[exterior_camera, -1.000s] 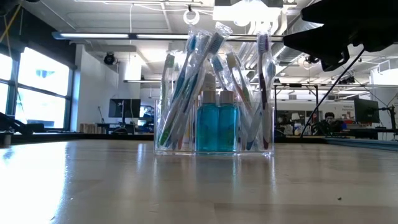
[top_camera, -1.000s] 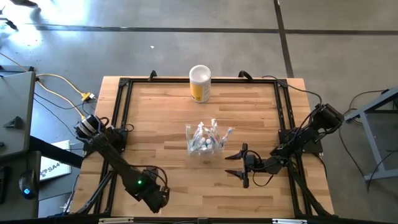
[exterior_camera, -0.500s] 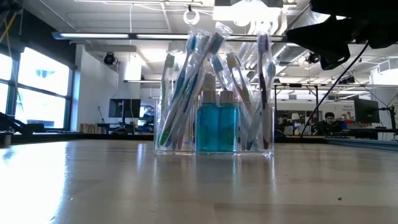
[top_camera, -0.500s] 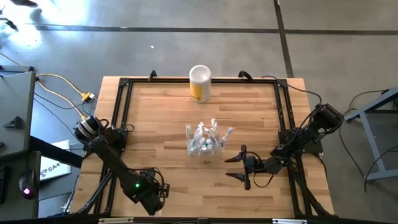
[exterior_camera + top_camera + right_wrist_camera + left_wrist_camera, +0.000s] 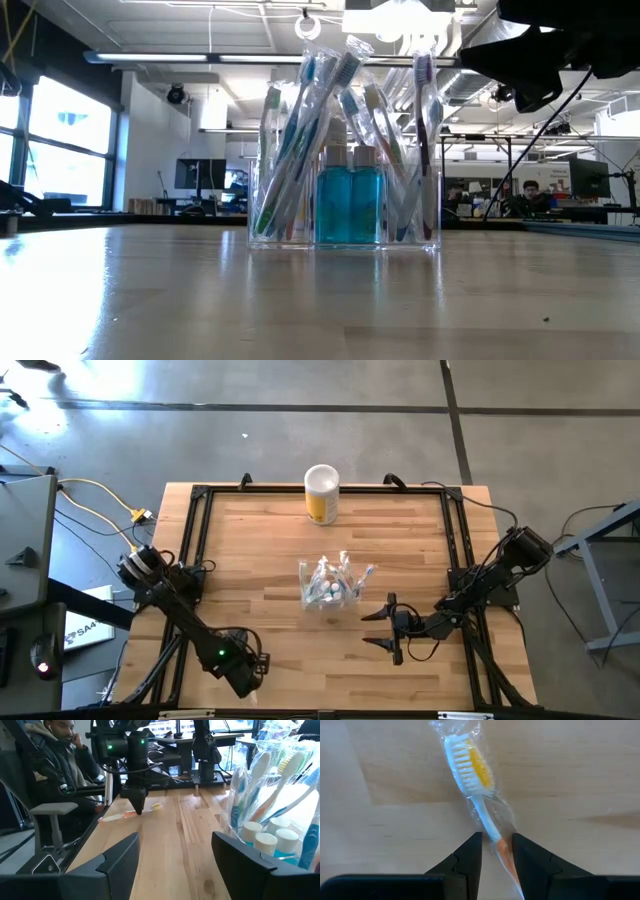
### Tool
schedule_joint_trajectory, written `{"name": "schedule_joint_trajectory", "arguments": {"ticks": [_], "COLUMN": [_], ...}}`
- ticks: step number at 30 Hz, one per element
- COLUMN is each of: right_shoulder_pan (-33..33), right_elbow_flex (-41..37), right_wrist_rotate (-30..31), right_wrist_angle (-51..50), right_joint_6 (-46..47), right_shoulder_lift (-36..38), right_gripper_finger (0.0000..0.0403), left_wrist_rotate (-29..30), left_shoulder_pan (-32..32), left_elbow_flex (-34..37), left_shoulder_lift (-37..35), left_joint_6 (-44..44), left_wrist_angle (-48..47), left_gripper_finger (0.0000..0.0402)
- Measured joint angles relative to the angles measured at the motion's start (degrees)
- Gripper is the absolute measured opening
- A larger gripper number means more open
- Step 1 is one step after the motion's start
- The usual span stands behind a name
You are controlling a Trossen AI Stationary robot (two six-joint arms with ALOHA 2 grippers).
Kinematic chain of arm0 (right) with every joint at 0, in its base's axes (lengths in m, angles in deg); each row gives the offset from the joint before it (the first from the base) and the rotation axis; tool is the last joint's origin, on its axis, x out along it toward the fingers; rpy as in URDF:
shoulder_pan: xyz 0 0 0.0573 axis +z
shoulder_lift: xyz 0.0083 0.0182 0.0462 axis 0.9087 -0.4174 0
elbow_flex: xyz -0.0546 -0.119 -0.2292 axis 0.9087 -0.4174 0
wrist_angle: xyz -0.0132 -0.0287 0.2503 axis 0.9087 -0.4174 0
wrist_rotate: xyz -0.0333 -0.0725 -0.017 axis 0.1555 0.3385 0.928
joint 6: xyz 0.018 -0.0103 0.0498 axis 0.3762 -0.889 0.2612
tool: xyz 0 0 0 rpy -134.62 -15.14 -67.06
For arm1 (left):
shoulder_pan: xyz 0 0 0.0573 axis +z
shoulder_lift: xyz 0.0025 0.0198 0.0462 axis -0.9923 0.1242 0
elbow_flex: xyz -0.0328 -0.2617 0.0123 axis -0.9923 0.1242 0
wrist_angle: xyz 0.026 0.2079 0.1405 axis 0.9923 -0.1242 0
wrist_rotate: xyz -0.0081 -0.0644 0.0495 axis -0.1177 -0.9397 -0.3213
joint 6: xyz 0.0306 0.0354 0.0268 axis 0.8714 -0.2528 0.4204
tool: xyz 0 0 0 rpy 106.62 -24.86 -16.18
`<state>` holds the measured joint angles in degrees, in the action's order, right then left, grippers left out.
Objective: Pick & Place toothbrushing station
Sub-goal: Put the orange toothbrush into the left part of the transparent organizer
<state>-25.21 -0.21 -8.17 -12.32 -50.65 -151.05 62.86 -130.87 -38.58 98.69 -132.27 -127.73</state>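
My left gripper (image 5: 496, 851) is part open around a wrapped toothbrush (image 5: 475, 785) at the table's near-left edge, not yet delivered to the holder (image 5: 330, 588); my right gripper (image 5: 378, 628) waits spread beside it.

Both arms are matte black with jointed links and thin black cables along them, the left arm (image 5: 190, 622) bearing a small green light, each ending in two wedge-shaped black jaws.

Two arms low over the worktop (image 5: 260, 550), station sitting between them.
The toothbrushing station (image 5: 330, 586) sits mid-worktop, the right tool (image 5: 380, 629) just beside it with fingers spread, the left tool (image 5: 248, 675) down at the near edge, and the yellow canister (image 5: 321, 494) at the far edge.
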Motion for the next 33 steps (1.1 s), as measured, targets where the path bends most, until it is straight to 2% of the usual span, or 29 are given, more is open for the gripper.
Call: {"name": "schedule_joint_trajectory", "arguments": {"ticks": [7, 9, 13, 19, 24, 29, 33], "right_shoulder_pan": [0.0, 0.0, 0.0, 0.0, 0.0, 0.0, 0.0], "right_elbow_flex": [0.0, 0.0, 0.0, 0.0, 0.0, 0.0, 0.0], "right_wrist_rotate": [0.0, 0.0, -0.1, -0.2, -0.3, -0.4, -0.4], "right_wrist_angle": [0.0, -0.1, -0.1, -0.2, -0.6, -0.6, -0.6], "right_joint_6": [1.1, 1.1, 1.1, 1.1, 1.7, 1.7, 1.7], "right_shoulder_lift": [0.0, 0.0, 0.0, 0.0, 0.0, 0.0, 0.0], "right_gripper_finger": [0.024, 0.024, 0.024, 0.024, 0.024, 0.024, 0.024], "left_wrist_rotate": [-1.8, -1.9, -1.4, 0.8, 5.8, 19.5, 23.9], "left_shoulder_pan": [0.0, 0.0, 0.0, -0.1, 0.0, 1.5, 2.3], "left_elbow_flex": [2.5, 2.8, 2.9, 2.9, 3.0, 1.1, -2.6], "left_shoulder_lift": [-0.2, -0.1, -0.1, 0.0, -1.8, -5.4, -8.8], "left_joint_6": [0.5, 1.4, 5.9, 10.9, 15.3, 22.2, 30.3], "left_wrist_angle": [1.5, 1.6, 1.4, 1.5, 2.0, 0.4, -2.7], "left_gripper_finger": [0.0096, 0.0079, 0.0019, 0.0011, 0.0007, 0.0003, 0.0001]}}
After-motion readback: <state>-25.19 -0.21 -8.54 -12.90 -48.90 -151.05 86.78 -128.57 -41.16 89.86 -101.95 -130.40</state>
